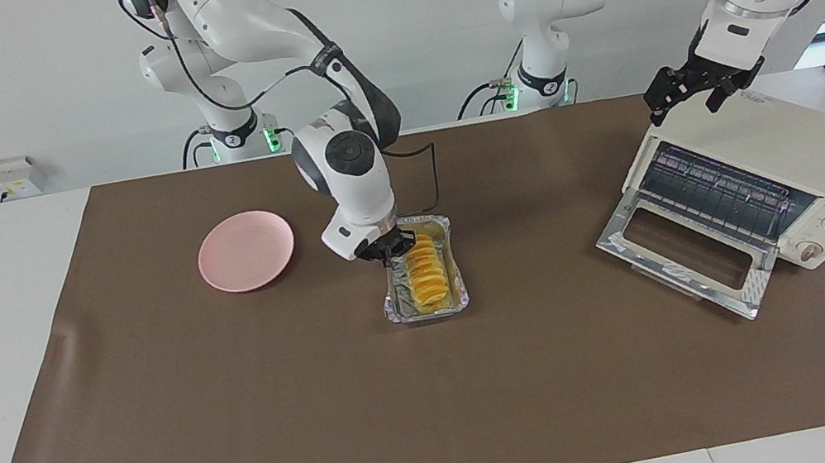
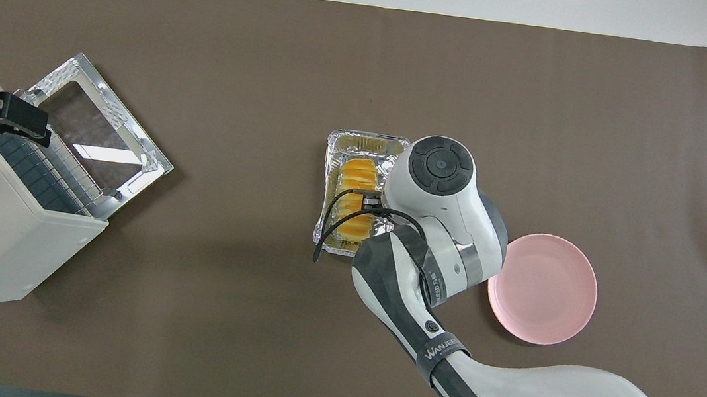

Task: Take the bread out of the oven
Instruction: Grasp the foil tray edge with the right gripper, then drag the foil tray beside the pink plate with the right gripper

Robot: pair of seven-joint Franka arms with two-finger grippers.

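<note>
The bread [image 1: 426, 271] lies in a crinkled foil tray [image 1: 395, 314] on the brown mat at mid table; it also shows in the overhead view [image 2: 358, 176]. My right gripper [image 1: 392, 247] is down at the long side of the tray nearer to the plate, beside the bread; its wrist hides it in the overhead view. The cream oven [image 1: 783, 144] stands at the left arm's end of the table with its glass door [image 1: 684, 253] folded down and its rack bare. My left gripper [image 1: 691, 93] hovers open over the oven's top front edge.
A round pink plate [image 1: 246, 251] lies on the mat toward the right arm's end, beside the tray. The oven's open door [image 2: 95, 129] juts out over the mat toward the tray. The right arm's elbow [image 2: 424, 280] hangs between tray and plate.
</note>
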